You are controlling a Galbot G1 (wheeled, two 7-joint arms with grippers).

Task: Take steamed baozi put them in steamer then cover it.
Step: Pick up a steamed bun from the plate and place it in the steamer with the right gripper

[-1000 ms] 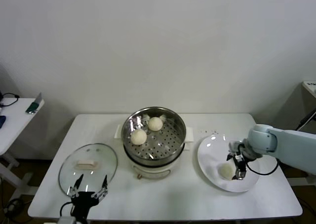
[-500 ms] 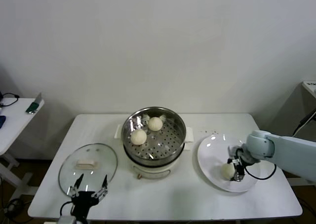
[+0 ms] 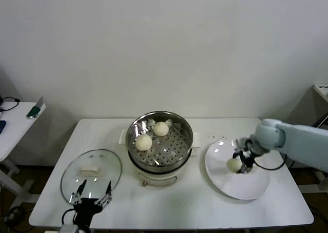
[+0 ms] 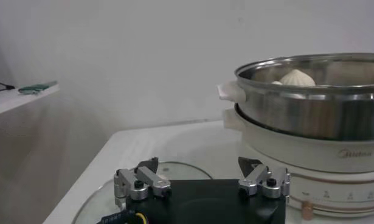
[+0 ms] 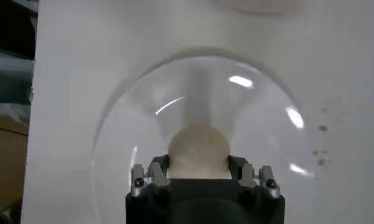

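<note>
Right gripper (image 3: 239, 163): we see it above the white plate (image 3: 246, 189), its fingers clamped on either side of one steamed baozi (image 3: 233, 164). In the right wrist view the bun (image 5: 198, 151) sits squarely between the two fingers (image 5: 151, 176), with the plate's surface showing below it, so we judge it lifted clear of the plate.

Left gripper (image 3: 90, 199): we find it parked raised at the table's near edge, just by the cover (image 3: 91, 174), fingers spread apart and holding nothing.

Steamer (image 3: 160, 147): it stands in the middle of the table, open, with two buns already on the perforated tray, one toward the back (image 3: 161, 129) and one to its left (image 3: 144, 141).

Cover: it lies flat on the table to the steamer's left, bar handle up, well apart from the pot.

Relation that matters: from the held bun, the steamer lies toward the robot's left, just beside the plate. We judge the right arm the nearer one for this carry; the left is on the pot's far side.

Free room on the tray: the front and right part looks bare, the side nearest the right gripper.

Bun's shape: round, so we see no long axis to align.

Step in hand: we judge this the third bun in transit; the plate shows no other bun.
</note>
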